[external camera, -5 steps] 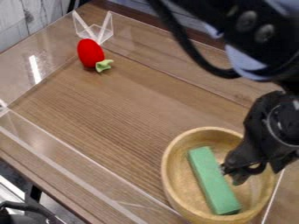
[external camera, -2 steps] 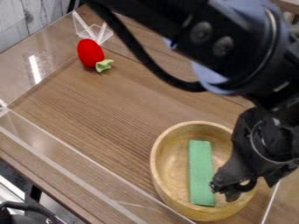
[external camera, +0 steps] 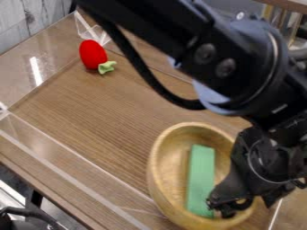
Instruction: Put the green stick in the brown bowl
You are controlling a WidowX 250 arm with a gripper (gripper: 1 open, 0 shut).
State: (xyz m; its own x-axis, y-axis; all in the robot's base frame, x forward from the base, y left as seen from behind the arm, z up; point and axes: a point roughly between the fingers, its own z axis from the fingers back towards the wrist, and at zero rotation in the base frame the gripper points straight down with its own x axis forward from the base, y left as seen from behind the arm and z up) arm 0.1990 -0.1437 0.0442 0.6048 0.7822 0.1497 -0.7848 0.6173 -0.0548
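Observation:
The green stick (external camera: 200, 178) lies flat inside the brown bowl (external camera: 162, 153) at the lower right of the camera view, its long side running from the far part of the bowl towards the near rim. My gripper (external camera: 232, 192) hangs pointing down over the right half of the bowl, just right of the stick's near end. Its dark fingers look open and nothing is seen between them. The arm's bulky black body covers the bowl's right rim and the upper right of the view.
A small red toy with a green stem (external camera: 92, 53) lies far left at the back of the wooden table (external camera: 108, 112). Low clear plastic walls (external camera: 36, 69) border the table on the left and front.
The arm has swung lower and leftward, covering more of the view. The bowl with the stick in it now sits slightly further left in the picture. The stick stays in the bowl.

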